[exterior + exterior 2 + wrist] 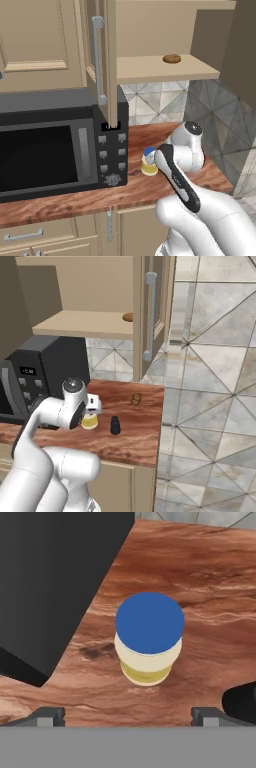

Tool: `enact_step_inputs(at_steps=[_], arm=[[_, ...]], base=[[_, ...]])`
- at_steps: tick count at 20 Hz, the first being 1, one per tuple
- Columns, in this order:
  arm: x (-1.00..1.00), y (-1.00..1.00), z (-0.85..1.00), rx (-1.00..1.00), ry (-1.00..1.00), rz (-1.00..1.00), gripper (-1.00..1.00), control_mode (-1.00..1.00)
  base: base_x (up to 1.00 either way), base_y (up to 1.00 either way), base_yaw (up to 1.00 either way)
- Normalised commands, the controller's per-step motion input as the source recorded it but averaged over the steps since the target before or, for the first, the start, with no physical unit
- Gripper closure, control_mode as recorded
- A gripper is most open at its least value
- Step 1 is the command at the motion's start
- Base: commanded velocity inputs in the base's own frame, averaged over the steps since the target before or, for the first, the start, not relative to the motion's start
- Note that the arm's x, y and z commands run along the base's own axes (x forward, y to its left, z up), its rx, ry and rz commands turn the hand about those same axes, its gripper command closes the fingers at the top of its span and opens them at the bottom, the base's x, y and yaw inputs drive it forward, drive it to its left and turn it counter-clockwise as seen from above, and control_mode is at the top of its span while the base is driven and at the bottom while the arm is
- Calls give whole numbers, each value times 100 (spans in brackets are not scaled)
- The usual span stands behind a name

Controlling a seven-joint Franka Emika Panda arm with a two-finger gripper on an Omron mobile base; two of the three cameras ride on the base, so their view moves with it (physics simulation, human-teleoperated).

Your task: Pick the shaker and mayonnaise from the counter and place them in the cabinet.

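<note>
The cabinet [107, 60] hangs open, its shelf ready; on the tabletop [210, 587], beside the microwave [45, 150], the mayonnaise [149, 639] stands upright; the tool [128, 716] hovers above, released, fingertips not yet around it; the shaker [115, 425] waits nearby.

1. Mayonnaise [90, 420] on bench [140, 431], partly behind white arm, at microwave [45, 376] corner.
2. Shaker [115, 425] upright, just beside jar at 3 o'clock, apart.
3. Small brown lump [135, 399] near bench back, 1 o'clock of shaker.
4. Cabinet [145, 316] door open; another brown lump [128, 317] on shelf.
</note>
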Motion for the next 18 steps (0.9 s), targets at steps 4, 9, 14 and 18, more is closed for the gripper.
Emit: enact_step_inputs(at_steps=[4,9,14,18], arm=[[40,0,-12,2,0,1,-100,-100],[38,0,-17,2,0,2,-100,-100],[34,3,-30,1,0,3,-100,-100],[27,10,-38,0,0,3,-100,-100]], base=[[0,0,0],[0,0,0],[0,0,0],[0,0,0]])
